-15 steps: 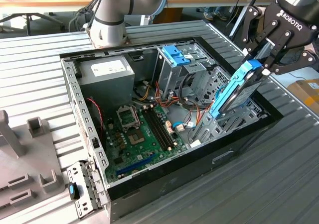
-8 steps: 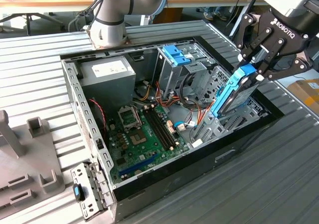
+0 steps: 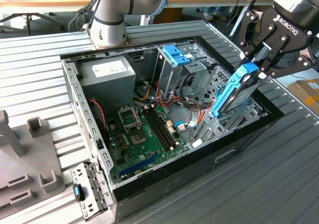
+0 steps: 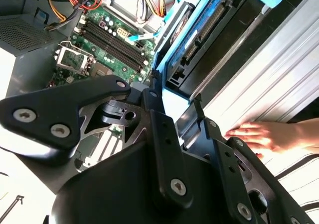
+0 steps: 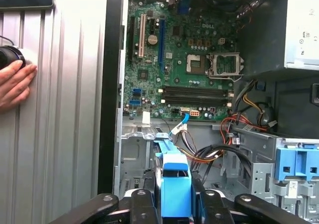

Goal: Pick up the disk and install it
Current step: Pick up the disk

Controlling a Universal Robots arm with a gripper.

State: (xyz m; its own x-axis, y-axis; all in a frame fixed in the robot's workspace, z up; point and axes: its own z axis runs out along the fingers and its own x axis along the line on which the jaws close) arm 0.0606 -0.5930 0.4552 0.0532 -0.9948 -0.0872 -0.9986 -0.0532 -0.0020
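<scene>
Exterior view: the gripper [image 3: 257,63] has its jaws clamped on the blue end of the disk [image 3: 233,93], which is tilted over the open case [image 3: 214,159], near the grey cage [image 3: 173,62]. Second wrist view: a person's hand [image 4: 264,134] is flat on the ribbed table [image 4: 279,74]. First wrist view: orange and black cables [image 5: 219,152] sit right beside the disk.

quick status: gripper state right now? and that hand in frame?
Gripper: jaws closed on the blue end of the disk, which is tilted.
Person's hand: resting on the ribbed table beside the case.
</scene>
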